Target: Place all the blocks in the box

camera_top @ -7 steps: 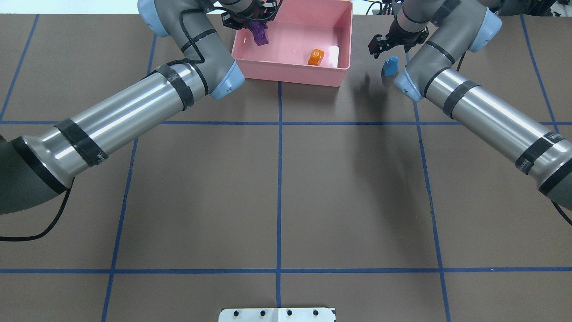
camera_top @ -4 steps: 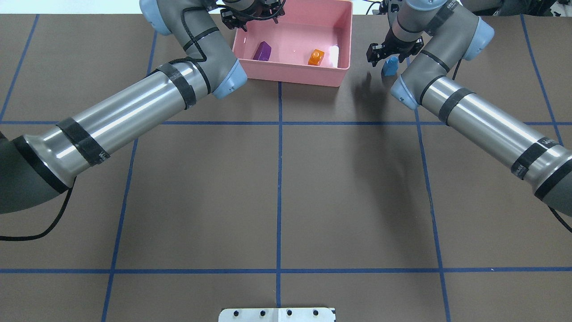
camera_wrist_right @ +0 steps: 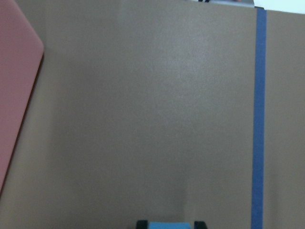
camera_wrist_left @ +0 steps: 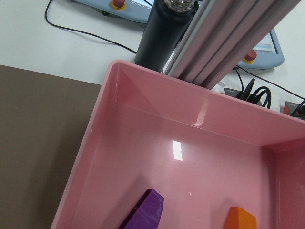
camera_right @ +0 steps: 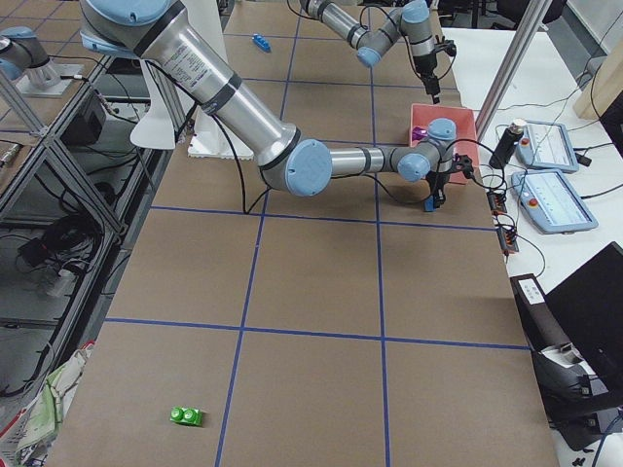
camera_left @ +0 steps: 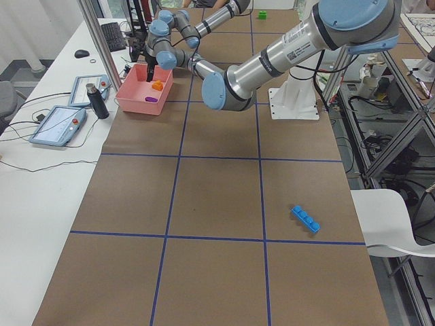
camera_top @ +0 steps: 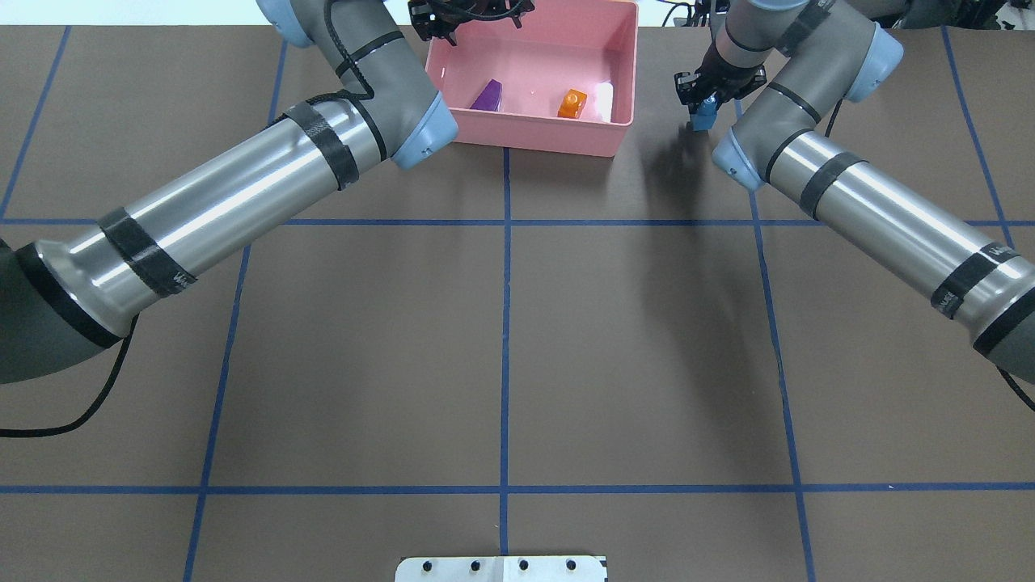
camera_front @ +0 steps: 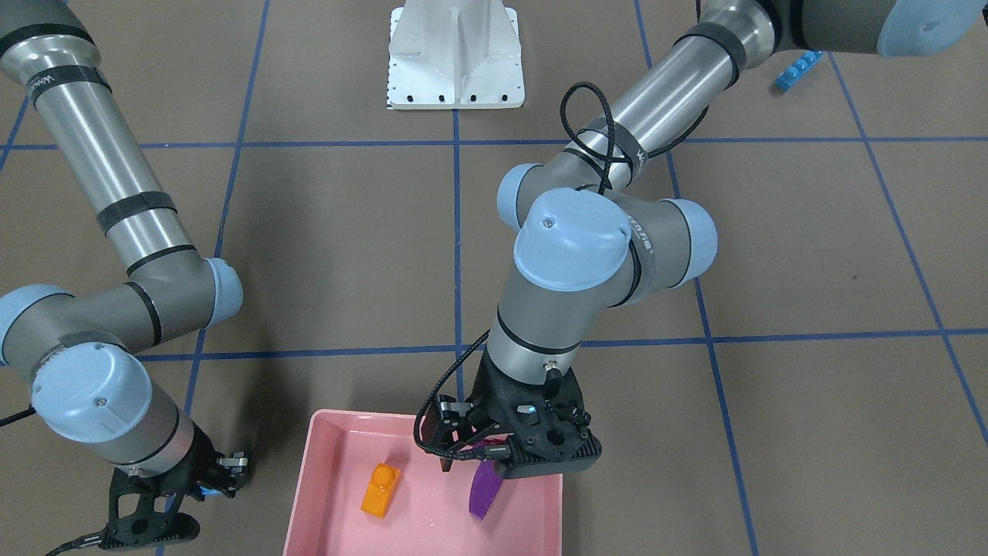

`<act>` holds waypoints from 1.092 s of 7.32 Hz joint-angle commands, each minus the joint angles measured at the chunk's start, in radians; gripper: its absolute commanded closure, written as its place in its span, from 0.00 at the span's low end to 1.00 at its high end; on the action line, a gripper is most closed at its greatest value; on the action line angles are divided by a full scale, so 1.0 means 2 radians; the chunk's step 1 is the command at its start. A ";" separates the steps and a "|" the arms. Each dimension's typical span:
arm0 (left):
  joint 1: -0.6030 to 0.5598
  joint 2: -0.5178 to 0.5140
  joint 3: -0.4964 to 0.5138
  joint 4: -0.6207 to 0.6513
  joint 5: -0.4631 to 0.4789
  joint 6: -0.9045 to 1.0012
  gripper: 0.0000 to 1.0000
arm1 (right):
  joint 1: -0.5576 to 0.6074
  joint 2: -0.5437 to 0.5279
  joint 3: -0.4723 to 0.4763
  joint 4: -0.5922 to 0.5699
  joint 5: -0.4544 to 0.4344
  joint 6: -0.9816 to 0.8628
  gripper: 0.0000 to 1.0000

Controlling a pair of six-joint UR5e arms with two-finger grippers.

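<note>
- While your left gripper (camera_front: 472, 457) hangs spread and empty over the box (camera_top: 534, 133), the long blue block (camera_left: 306, 219) lies far off on that arm's side.
- In the box lie the purple block (camera_top: 487, 95) and the orange block (camera_top: 572, 103).
- Your right gripper (camera_top: 705, 103) pinches the small blue block (camera_wrist_right: 170, 225) on the table just beside the box. Next, lift it, carry it over the rim and release.
- Far right, the green block (camera_right: 185, 416) waits.

Light blue block (camera_wrist_right: 168, 225) between pincer fingertips (camera_wrist_right: 142, 223), pink box (camera_wrist_right: 14, 95) corner left, blue tape (camera_wrist_right: 259, 119) right
</note>
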 commanded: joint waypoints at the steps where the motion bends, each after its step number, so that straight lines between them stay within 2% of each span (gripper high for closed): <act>1: -0.004 0.007 -0.114 0.154 -0.030 0.007 0.00 | 0.029 -0.008 0.061 -0.038 0.050 -0.001 1.00; 2: -0.005 0.033 -0.172 0.202 -0.031 0.009 0.00 | 0.047 -0.011 0.117 -0.096 0.068 -0.003 1.00; 3: -0.006 0.076 -0.243 0.251 -0.034 0.054 0.00 | 0.053 -0.008 0.154 -0.130 0.076 0.000 1.00; 4: -0.006 0.121 -0.326 0.324 -0.035 0.125 0.00 | 0.055 -0.005 0.171 -0.131 0.076 0.003 1.00; 5: -0.010 0.177 -0.399 0.365 -0.034 0.172 0.00 | 0.054 0.007 0.170 -0.131 0.072 0.022 1.00; 6: -0.016 0.245 -0.459 0.373 -0.033 0.200 0.00 | 0.034 0.029 0.156 -0.128 0.038 0.045 1.00; 7: -0.019 0.278 -0.495 0.404 -0.029 0.238 0.00 | 0.008 0.070 0.119 -0.127 -0.003 0.055 1.00; 8: -0.019 0.329 -0.542 0.421 -0.029 0.275 0.00 | -0.015 0.097 0.077 -0.099 -0.033 0.057 1.00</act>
